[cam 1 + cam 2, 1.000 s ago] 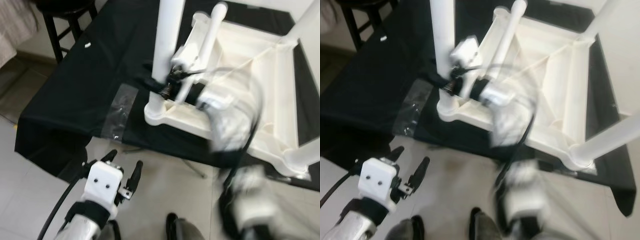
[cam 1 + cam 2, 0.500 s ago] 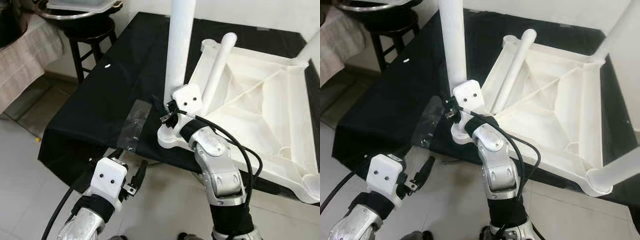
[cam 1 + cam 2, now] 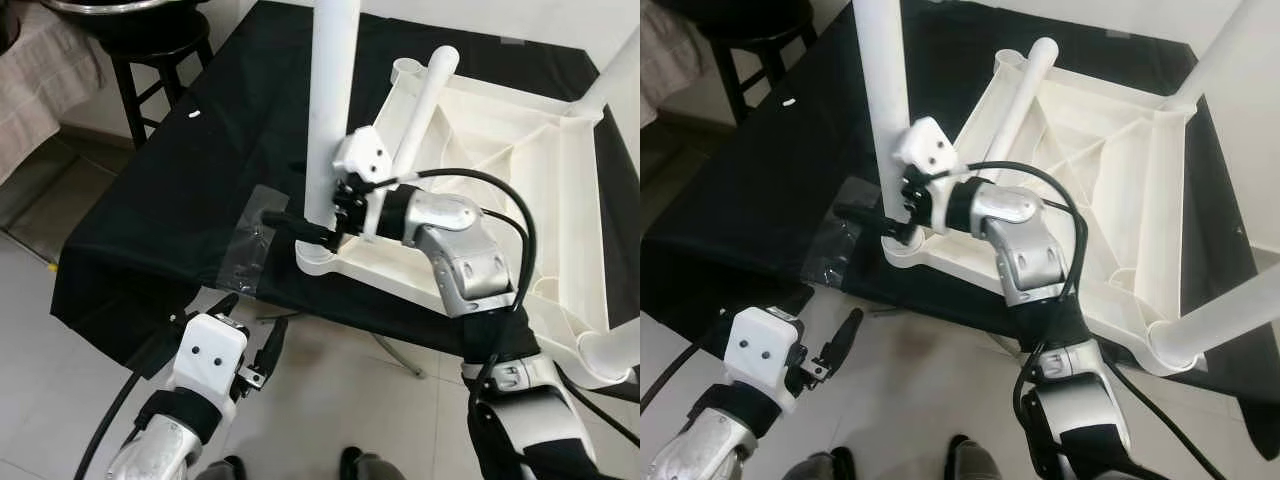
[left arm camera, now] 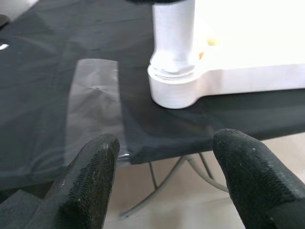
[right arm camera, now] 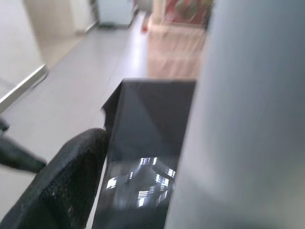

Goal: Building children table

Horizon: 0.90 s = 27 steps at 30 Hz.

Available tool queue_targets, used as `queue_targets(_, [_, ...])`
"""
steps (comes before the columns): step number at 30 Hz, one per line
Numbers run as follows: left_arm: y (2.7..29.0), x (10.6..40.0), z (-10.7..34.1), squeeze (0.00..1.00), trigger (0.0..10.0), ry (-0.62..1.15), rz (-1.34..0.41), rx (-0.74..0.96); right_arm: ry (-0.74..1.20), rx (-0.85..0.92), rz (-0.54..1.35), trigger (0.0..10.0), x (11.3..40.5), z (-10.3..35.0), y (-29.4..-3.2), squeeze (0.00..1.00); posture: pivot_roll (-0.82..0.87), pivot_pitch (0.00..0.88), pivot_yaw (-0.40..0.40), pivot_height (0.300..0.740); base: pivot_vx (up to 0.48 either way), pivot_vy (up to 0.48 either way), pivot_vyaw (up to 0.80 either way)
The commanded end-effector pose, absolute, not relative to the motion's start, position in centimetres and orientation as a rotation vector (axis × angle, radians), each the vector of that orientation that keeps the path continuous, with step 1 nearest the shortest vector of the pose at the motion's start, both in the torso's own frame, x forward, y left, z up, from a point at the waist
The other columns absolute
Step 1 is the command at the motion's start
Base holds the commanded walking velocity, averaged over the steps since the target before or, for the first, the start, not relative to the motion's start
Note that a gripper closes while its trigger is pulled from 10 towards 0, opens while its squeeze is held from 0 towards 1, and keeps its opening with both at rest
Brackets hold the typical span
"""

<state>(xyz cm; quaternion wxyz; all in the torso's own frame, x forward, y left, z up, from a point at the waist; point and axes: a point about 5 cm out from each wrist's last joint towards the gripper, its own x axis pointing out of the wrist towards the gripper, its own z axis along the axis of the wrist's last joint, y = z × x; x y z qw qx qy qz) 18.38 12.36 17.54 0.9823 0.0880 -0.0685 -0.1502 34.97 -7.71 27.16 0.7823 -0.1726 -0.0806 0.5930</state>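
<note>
At the near-left corner of the upturned white children's table top (image 3: pixel 500 170), the leg (image 3: pixel 328 110) I care about stands upright in its round corner socket (image 3: pixel 318 258), its long axis running straight up out of the frame. The top lies underside-up on the black-draped bench (image 3: pixel 170 190), ribs showing, with a loose leg (image 3: pixel 422 100) lying slanted across it and two more legs standing at the far-right and near-right corners.

My right pincer (image 3: pixel 305 228) is at the low part of that upright leg, just above the socket; the fingers reach past the leg on its bench-edge side, pointing toward the patch of clear tape (image 3: pixel 245 240) on the cloth. In the right wrist view one black finger (image 5: pixel 62 186) sits apart from the grey bulk of the leg, so I read the pincer as spread beside the leg, not pinching it.

My left pincer (image 3: pixel 250 335) hangs low, off the bench edge over the tiled floor, fingers spread, looking roughly level at the socket. The right arm is plainly the nearer one; I judge the coming move is its closing on the leg to seat it downward along that vertical axis.
</note>
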Motion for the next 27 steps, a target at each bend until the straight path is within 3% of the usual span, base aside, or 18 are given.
queue_targets(1, [12.2, 17.9, 17.5, 0.0, 10.0, -0.13, -0.305, 0.173, -0.188, -0.413, 1.326, 10.0, 35.2, 27.6, -7.4, 0.0, 0.08, 0.309, -0.071, 0.74, 0.0, 0.0, 0.0])
queue_targets(10, [12.1, 17.0, 17.6, 0.0, 10.0, -0.117, -0.297, 0.168, -0.224, -0.363, 1.442, 10.0, 37.1, 31.1, -8.9, 0.0, 0.11, 0.338, -0.079, 0.74, 0.0, 0.0, 0.0])
queue_targets(11, [12.1, 16.9, 17.6, 0.0, 10.0, -0.115, -0.297, 0.167, -0.222, -0.344, 1.462, 0.0, 37.3, 31.3, -9.2, 0.0, 0.12, 0.342, -0.08, 0.74, 0.0, 0.0, 0.0])
queue_targets(27, [12.1, 16.9, 17.6, 0.0, 10.0, -0.108, -0.299, 0.165, -0.237, -0.264, 1.509, 0.0, 37.7, 31.6, -10.9, 0.0, 0.09, 0.338, -0.076, 0.74, 0.0, 0.0, 0.0])
